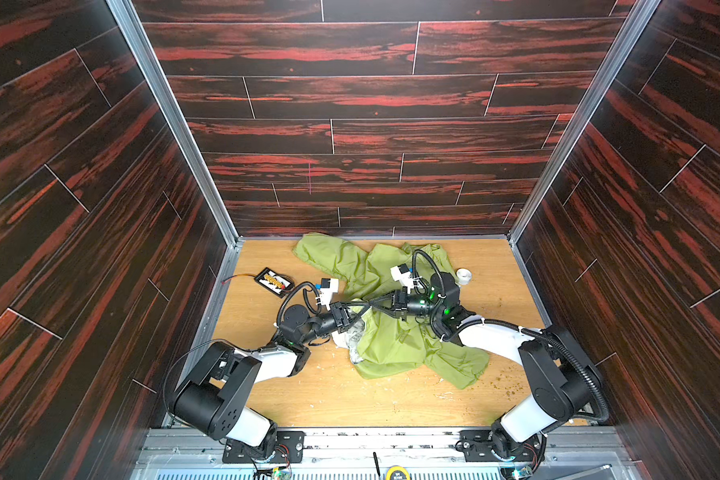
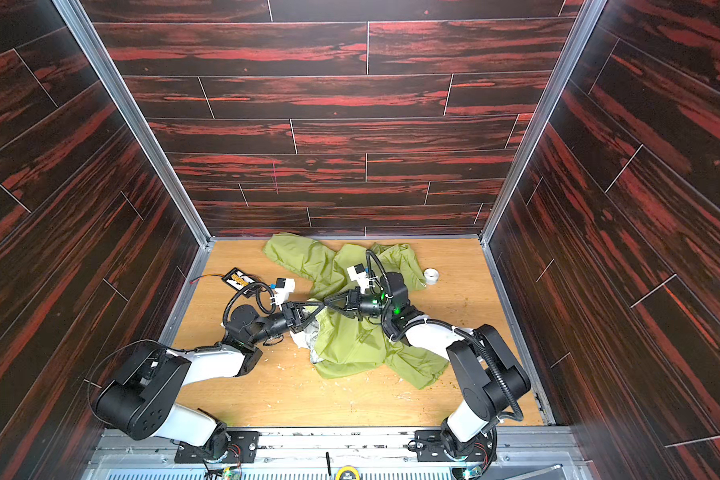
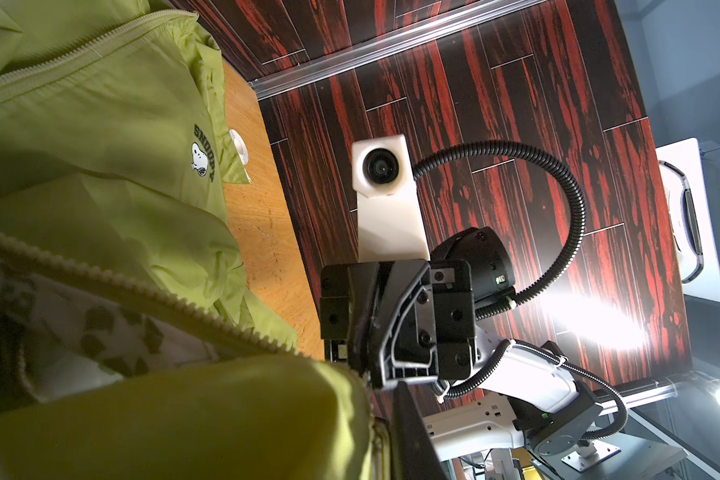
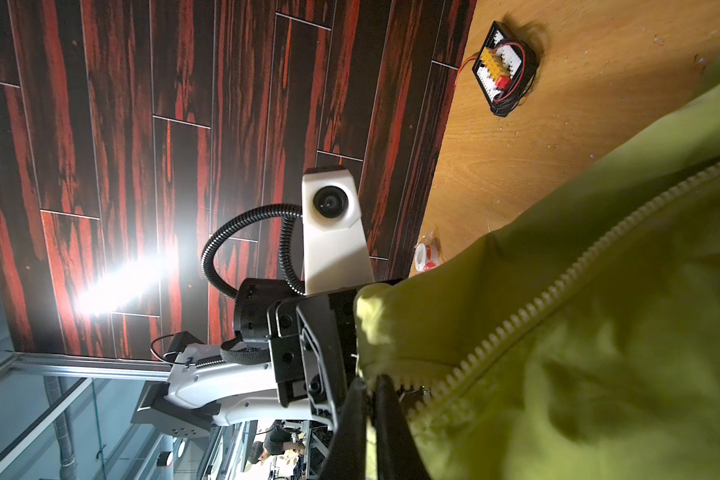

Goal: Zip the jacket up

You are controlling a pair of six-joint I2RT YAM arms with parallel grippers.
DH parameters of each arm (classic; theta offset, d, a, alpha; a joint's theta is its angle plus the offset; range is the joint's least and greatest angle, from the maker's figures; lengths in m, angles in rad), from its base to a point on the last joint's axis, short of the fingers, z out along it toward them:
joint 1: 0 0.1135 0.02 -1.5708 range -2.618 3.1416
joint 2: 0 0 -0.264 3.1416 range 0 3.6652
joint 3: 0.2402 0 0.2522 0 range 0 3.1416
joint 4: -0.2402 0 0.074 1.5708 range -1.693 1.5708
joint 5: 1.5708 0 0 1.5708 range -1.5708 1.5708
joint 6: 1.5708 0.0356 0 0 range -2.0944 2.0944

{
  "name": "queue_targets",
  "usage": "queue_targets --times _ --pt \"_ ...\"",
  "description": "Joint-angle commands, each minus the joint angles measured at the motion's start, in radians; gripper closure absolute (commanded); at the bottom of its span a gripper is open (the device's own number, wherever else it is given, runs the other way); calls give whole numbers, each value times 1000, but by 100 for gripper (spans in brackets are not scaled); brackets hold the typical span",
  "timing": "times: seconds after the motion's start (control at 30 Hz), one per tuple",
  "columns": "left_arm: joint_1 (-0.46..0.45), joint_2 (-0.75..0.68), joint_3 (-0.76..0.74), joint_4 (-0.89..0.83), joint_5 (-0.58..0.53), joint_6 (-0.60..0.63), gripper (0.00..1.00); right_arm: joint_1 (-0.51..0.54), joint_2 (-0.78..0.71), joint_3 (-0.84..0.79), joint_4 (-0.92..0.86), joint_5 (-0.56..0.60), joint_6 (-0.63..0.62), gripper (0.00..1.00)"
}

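Pinching the jacket at its zipper edges, left gripper and right gripper met tip-to-tip, jaws narrow, with bare table near the bases.

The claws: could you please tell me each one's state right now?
Left claw: closed, holding the jacket at its zipper edge.
Right claw: closed on the jacket at its zipper end.

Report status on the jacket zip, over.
Left pincer and right pincer shut on jacket, tip to tip. Zipper open, lining showing. Tape roll off to the side.
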Motion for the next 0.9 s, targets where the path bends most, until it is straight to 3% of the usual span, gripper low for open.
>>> queue_targets --times 0.0,0.5,0.87 --pt "4 -31 31 32 11 -7 100 13 34 -8 42 -20 11 89" --pt "5 -42 28 21 3 -14 99 19 21 2 -54 3 -40 100" --pt "4 -144 -4 -150 -24 64 54 17 -27 29 -193 79 -104 100"
